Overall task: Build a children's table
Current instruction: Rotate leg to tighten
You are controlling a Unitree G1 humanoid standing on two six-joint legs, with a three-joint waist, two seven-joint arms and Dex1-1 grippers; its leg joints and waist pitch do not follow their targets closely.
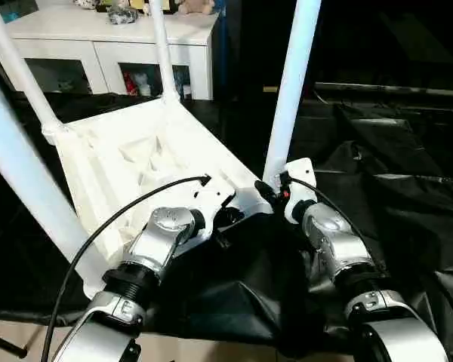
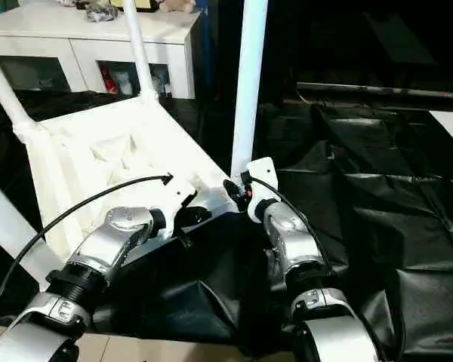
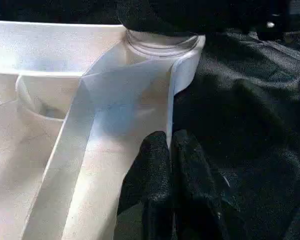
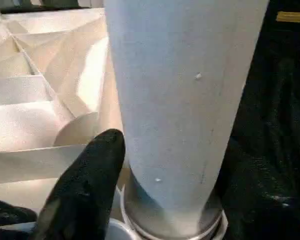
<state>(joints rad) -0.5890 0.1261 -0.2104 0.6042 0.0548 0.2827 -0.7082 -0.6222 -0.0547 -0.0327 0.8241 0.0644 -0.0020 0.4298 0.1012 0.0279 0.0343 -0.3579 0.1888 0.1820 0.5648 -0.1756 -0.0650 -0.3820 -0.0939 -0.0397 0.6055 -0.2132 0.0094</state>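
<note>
Fingers [image 3: 162, 185] of the left gripper [image 3: 171, 150] are seen pressed together, their tips set against the thin rim wall at the near corner of the children's table [image 1: 136, 162]. On the right gripper [image 4: 140, 165], one black finger [image 4: 87, 185] is seen beside the base of the near-right leg [image 1: 291, 90], just above its socket; the other finger is hidden behind the tube, so whether the leg is clamped or merely straddled cannot be told.

The children's table is found upside down on black sheeting [image 2: 377, 211], its ribbed underside turned upward and its long axis running away from the robot toward the white cabinet [image 1: 106, 41] behind. All four legs point upward — the near-left leg [image 1: 23, 173] leaning out toward the robot's left, the two far legs [image 1: 162, 53] rising in front of the cabinet. Every leg is cut off by the picture edges. The near edge of the tabletop is partly covered by the silver left arm, and the cabinet's contents are too small to make out.
</note>
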